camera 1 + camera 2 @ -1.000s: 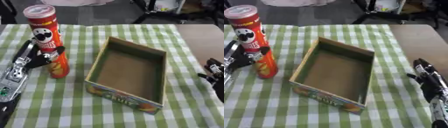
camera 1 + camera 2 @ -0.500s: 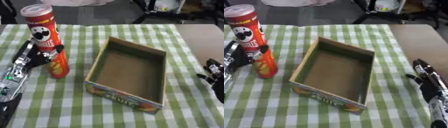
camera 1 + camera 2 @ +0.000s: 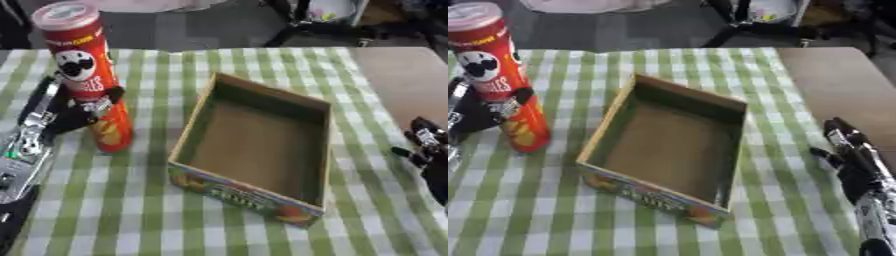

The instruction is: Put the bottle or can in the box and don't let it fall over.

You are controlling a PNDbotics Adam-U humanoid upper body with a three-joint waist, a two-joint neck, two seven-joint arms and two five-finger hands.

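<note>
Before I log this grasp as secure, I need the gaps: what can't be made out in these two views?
- Left hand: fingers curl round the red can; contact behind the can is hidden.
- Can's middle: hand partly covers it.
- Box: near inside wall hidden by its rim.
- Right hand: cut by the edge in the left eye view.

can (image 3: 91, 75) upright just off table (image 3: 140, 210), left of box (image 3: 254, 145) | left robot hand (image 3: 66, 107) at can | right robot hand (image 3: 850, 160) right of box

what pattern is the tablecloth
Green and white checks on the tablecloth, clearest in the left eye view.
</note>
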